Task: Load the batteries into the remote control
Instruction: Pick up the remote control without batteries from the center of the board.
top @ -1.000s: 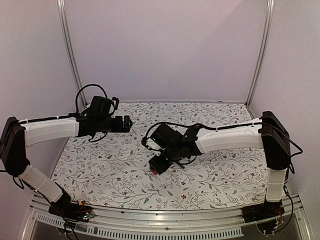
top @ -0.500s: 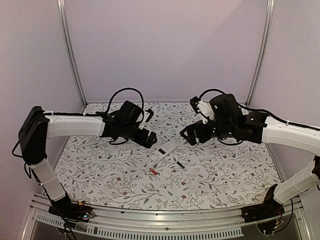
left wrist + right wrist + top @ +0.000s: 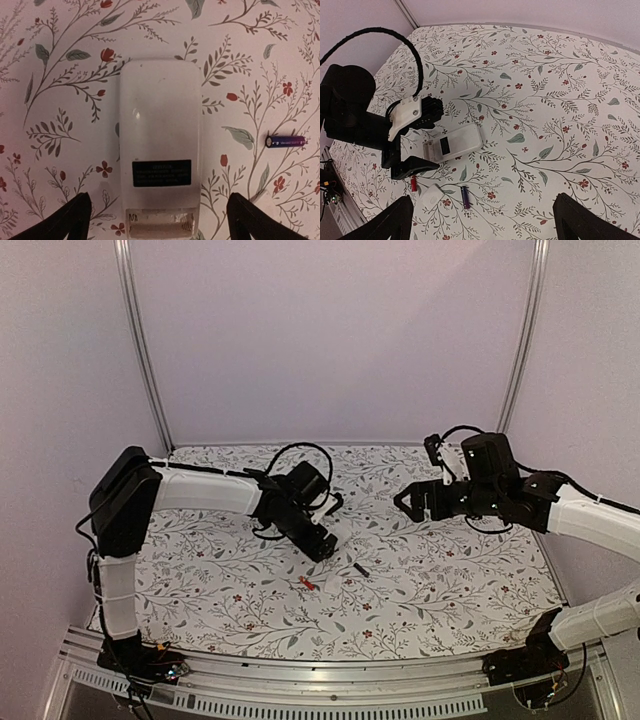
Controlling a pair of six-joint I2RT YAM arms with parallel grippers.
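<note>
**A:** What differs on the left from half a second ago?

**B:** The left arm (image 3: 200, 490) has swung in toward the middle. The left gripper (image 3: 158, 196) was up and to the left of the remote control (image 3: 159, 125). Now it hangs straight over the remote, so the overhead view shows only the remote's far end.

**A:** So where is the remote?

**B:** It is on the same spot of the floral table (image 3: 190, 580). The left wrist view shows it lying white back up, with a black label showing. What looks like an uncovered bay sits at the end nearest that camera. The claw's fingers are spread wide, one on each side of that end, and hold nothing.

**A:** And the batteries?

**B:** Neither has shifted. The red battery (image 3: 306, 583) lies on the cloth toward the near edge from the left gripper, with a small white piece (image 3: 431, 194) just beside it. The purplish battery (image 3: 358, 568) lies a little further right, apart from the remote.

**A:** And the right side?

**B:** The right arm (image 3: 580, 515) has drawn back toward the right. The right gripper (image 3: 482, 196) is now further from the remote than it was and well above the table. Its jaws are spread wide and empty.
</note>
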